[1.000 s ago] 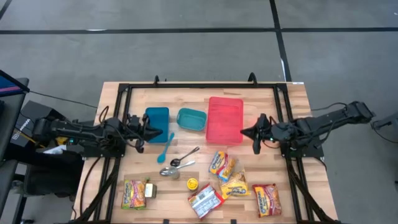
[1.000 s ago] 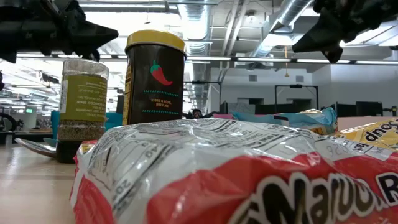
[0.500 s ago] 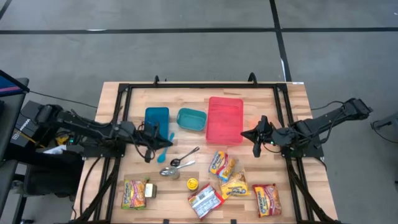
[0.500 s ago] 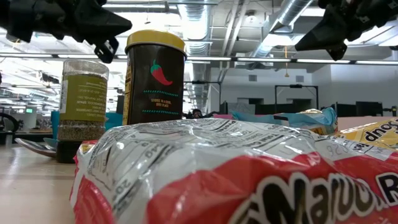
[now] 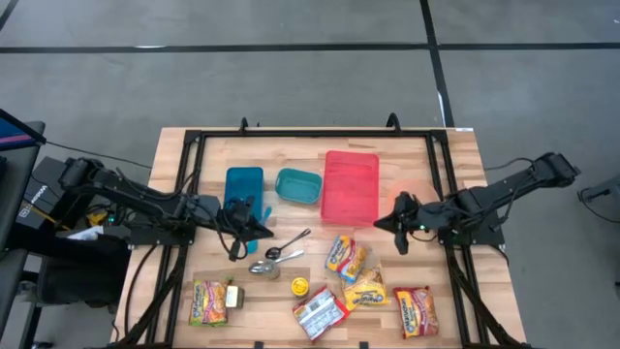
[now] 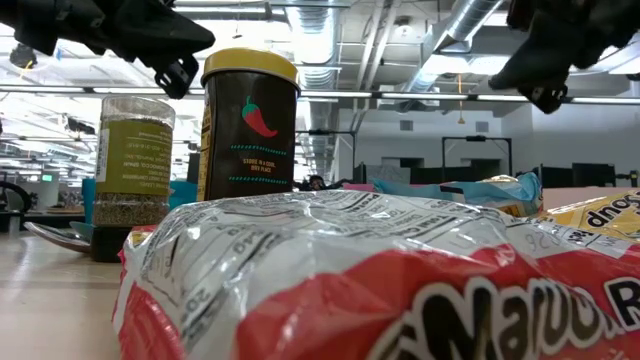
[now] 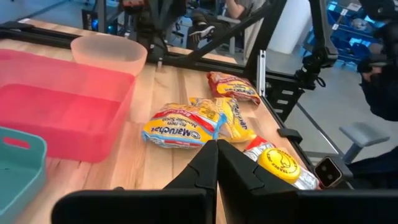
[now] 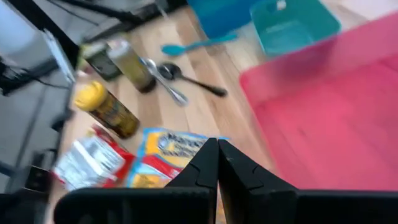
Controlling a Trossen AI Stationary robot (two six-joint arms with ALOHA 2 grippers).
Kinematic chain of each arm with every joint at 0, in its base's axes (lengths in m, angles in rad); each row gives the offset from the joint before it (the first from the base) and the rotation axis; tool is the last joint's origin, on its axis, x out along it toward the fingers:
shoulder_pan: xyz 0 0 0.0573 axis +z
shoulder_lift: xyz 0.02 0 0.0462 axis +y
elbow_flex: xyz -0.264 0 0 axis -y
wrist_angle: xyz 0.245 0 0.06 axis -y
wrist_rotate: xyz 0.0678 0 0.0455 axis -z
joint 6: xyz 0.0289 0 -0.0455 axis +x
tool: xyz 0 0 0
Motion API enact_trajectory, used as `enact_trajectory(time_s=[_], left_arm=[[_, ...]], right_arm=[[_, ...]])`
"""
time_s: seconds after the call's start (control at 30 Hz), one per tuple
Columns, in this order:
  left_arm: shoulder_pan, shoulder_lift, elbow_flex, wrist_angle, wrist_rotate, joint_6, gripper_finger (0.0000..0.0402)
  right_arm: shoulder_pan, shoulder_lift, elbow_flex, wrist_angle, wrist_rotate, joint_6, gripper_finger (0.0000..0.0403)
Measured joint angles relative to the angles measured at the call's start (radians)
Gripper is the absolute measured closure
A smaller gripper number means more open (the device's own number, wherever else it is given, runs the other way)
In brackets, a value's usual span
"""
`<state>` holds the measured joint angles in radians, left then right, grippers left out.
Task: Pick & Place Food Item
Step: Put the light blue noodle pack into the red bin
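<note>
Several noodle packets lie on the front half of the table: a yellow one, another, a red one, a silver-red one and one at the front left. My left gripper hangs shut and empty above the spoons, its fingers pointing toward a yellow packet. My right gripper is shut and empty by the front corner of the red tray, with a yellow packet ahead of it.
A blue container and a teal container stand left of the red tray. Metal spoons, a yellow-lidded spice jar and a herb jar sit mid-table. A pink bowl stands right of the tray. Black frame rails border the table.
My left gripper has swung right, from beside the blue container to above the spoons. My right gripper has shifted slightly toward the table's front. Both stayed shut.
</note>
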<state>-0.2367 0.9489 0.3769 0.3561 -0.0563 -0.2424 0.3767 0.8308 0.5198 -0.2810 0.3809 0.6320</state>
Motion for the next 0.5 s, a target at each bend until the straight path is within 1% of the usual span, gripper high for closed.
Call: enact_trajectory(time_s=[0.1,0.2,0.37,0.5], left_arm=[[0.0,0.0,0.0,-0.001,0.0,0.0,0.0402],[0.0,0.0,0.0,0.0,-0.001,0.001,0.0402],[0.0,0.0,0.0,0.002,-0.004,0.0,0.0402],[0.0,0.0,0.0,0.002,-0.004,-0.001,0.0402]], right_arm=[[0.016,0.06,0.003,0.001,0.01,-0.023,0.0402],[0.019,0.125,0.046,0.005,0.013,-0.027,0.0402],[0.036,0.265,0.16,-0.013,0.042,-0.071,0.0402],[0.051,0.387,0.273,-0.108,0.047,-0.086,0.0402]])
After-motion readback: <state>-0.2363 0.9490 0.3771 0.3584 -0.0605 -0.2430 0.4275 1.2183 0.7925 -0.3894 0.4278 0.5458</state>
